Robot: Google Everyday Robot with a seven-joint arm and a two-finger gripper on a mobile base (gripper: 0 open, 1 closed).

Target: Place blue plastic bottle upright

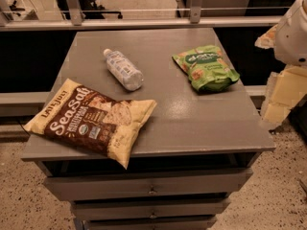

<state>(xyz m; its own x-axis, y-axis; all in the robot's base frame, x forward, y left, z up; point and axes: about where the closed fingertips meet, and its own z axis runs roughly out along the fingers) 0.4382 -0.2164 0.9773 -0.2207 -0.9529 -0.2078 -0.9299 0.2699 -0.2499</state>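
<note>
You're looking at a bench (201, 121) carrying a chip bag (91, 119), a green pouch (206, 68), and the blue plastic bottle (123, 69) lying sideways back-left. It's probably light, slick and a bit crushable, so I'd be grabbing it mid-body. The gripper is showing, and it's open. The white arm (292, 28) and its gripper are poking in, well right of the bottle.

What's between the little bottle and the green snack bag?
Just bare cabinet top between blue plastic bottle and green bag, camera view. Gripper at the right edge.
</note>
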